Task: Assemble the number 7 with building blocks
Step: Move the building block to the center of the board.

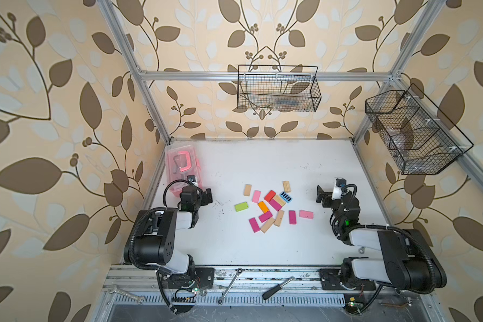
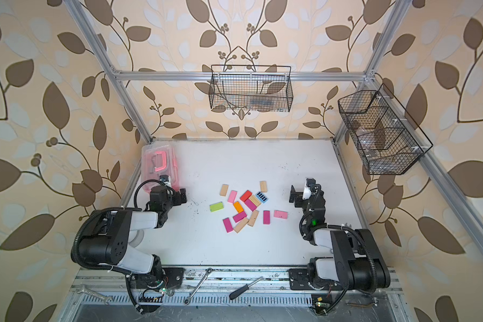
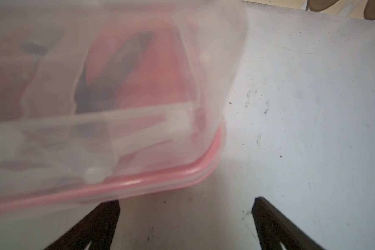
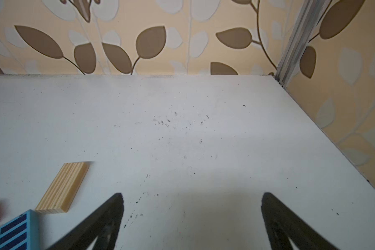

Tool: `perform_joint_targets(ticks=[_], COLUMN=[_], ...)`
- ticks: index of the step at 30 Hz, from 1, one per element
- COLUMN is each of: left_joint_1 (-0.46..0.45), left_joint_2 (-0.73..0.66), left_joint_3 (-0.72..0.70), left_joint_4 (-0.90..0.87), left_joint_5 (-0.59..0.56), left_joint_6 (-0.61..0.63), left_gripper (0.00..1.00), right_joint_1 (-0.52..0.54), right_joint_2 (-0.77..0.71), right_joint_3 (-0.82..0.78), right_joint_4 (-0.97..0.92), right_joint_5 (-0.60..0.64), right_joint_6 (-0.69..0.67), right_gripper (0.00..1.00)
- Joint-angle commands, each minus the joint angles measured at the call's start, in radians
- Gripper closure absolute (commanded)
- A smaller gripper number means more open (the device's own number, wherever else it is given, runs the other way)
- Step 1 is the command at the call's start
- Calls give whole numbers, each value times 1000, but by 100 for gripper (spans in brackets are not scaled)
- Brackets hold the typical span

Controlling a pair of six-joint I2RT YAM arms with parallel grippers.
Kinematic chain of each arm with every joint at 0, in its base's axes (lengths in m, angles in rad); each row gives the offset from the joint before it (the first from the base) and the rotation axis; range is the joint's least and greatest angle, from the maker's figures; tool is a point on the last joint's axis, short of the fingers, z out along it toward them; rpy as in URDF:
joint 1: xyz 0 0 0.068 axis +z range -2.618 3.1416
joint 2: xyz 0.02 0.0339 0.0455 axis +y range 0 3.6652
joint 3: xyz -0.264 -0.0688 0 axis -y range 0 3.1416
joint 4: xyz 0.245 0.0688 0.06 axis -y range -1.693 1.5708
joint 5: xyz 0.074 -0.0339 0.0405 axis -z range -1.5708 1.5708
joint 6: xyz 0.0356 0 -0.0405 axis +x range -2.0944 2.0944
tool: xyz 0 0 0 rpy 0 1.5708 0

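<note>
Several building blocks lie scattered flat in the middle of the white table point(image 1: 262, 161). Among them are a lime green block point(image 1: 241, 206), a blue striped one point(image 1: 286, 197), a red one point(image 1: 269, 195), an orange one point(image 1: 263, 206), magenta point(image 1: 254, 225), pink point(image 1: 306, 214) and plain wood point(image 1: 286, 186). My left gripper point(image 1: 207, 196) point(image 3: 186, 201) stands open and empty left of the pile, beside the pink box. My right gripper point(image 1: 322, 196) point(image 4: 192, 197) stands open and empty to the right of the pile. The right wrist view shows the wood block point(image 4: 63, 188) and the blue striped block point(image 4: 15, 231) off to one side of the jaws.
A pink translucent box point(image 1: 180, 167) point(image 3: 117, 108) with a handle stands at the table's back left, close to the left gripper. Two wire baskets point(image 1: 278, 89) point(image 1: 410, 131) hang on the walls. Wrenches point(image 1: 230, 284) and a screwdriver point(image 1: 276, 288) lie on the front rail.
</note>
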Motion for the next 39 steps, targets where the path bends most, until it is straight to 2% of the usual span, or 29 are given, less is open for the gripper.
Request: perform_joint_targets(ticks=[1, 36, 39], left_joint_1=[14, 13, 0], left_joint_2=[5, 7, -12], left_joint_3=[38, 41, 36], left_joint_4=[66, 64, 60], left_joint_5=[-24, -22, -129], left_joint_6=[16, 18, -9], left_gripper=[1, 1, 1], right_joint_1=[2, -33, 0], right_joint_2=[8, 16, 13], right_joint_3=[10, 19, 19], right_joint_4=[22, 16, 11], right_joint_5=[0, -49, 11], right_joint_6=[-17, 8, -10], right_gripper=[0, 0, 0])
